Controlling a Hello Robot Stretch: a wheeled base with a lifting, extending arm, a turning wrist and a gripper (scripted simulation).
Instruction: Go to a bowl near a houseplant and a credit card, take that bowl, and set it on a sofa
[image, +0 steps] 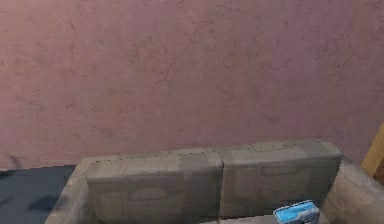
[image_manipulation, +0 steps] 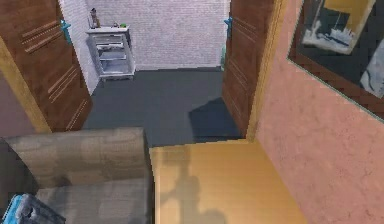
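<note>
Forward view has the grey-brown cushioned fabric sofa (image: 200, 180) at six o'clock, backed against the pink plaster wall (image: 190, 70), seemingly faced so the bowl can land on its seat, though the gripper's state and the bowl's whereabouts I cannot tell

Pink wall (image: 190, 70) across forward view; grey-tan sofa (image: 200, 180) backed against it, dark floor (image: 25, 190) at lower left. Arm side view: brown wooden door (image_manipulation: 40, 60) at left, second door (image_manipulation: 245, 60) right of middle, white brick wall (image_manipulation: 175, 30) beyond, small white shelf unit (image_manipulation: 112, 52) against it. Yellow-orange floor just beside sofa; dark-framed picture (image_manipulation: 340, 50) on pink wall at right.
</note>
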